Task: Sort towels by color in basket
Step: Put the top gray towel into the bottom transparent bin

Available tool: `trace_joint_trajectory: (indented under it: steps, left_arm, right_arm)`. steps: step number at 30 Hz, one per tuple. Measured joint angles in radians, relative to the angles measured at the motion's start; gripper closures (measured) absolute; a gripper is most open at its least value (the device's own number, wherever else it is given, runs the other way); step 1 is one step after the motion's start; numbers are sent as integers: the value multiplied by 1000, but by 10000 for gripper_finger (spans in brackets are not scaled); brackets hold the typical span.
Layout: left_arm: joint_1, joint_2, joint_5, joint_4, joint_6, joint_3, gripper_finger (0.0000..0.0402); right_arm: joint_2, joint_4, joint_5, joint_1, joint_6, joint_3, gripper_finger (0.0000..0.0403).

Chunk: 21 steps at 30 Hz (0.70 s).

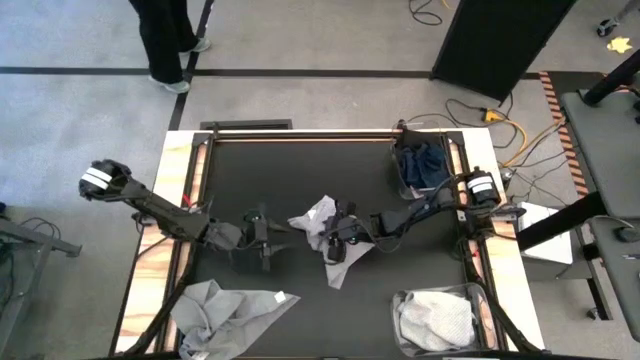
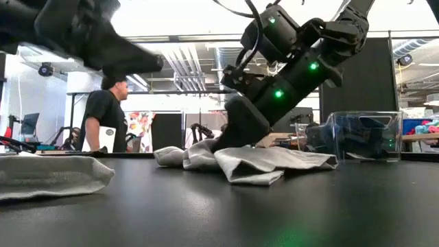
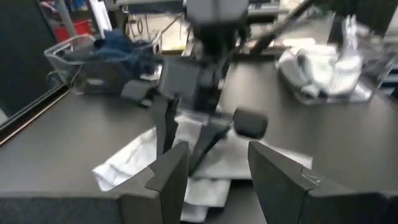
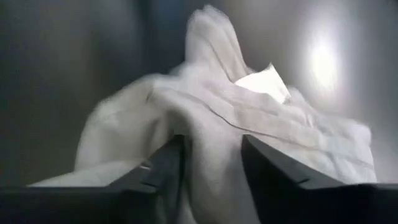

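I see a black table top (image 1: 300,170) with wood edging, on grey floor. A person (image 2: 103,113) in dark clothes stands beyond the far edge. A clear bin (image 1: 423,165) at the far right holds dark navy towels (image 1: 425,160); a second clear bin (image 1: 437,320) at the near right holds light ones (image 1: 435,322). Another grey towel (image 1: 225,312) lies crumpled at the near left corner.

At mid-table a light grey towel (image 1: 330,245) lies bunched. My right gripper (image 1: 335,232) is down on it, fingers (image 4: 168,165) partly closed with a fold of cloth rising between them. My left gripper (image 1: 268,232) sits just left of that towel, fingers (image 3: 171,177) apart and empty, touching nothing.
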State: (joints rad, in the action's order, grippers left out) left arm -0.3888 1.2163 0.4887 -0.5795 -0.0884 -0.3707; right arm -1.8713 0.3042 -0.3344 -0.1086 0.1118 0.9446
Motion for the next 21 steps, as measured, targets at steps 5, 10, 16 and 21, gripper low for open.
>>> trace_joint_trajectory:
  steps: [5,10,16,21]
  left_arm:
    - [-49,-101,-3,136,-35,-4,249]
    - [-94,-137,-1,143,-26,9,249]
    - [-101,-132,1,135,-24,14,249]
    - [-110,-125,-3,136,-29,18,249]
  right_arm:
    - [9,-192,-2,3,34,35,344]
    - [92,-576,2,-55,105,187,391]
    - [225,-1024,31,-242,257,440,394]
    - [332,-1239,53,-428,521,629,394]
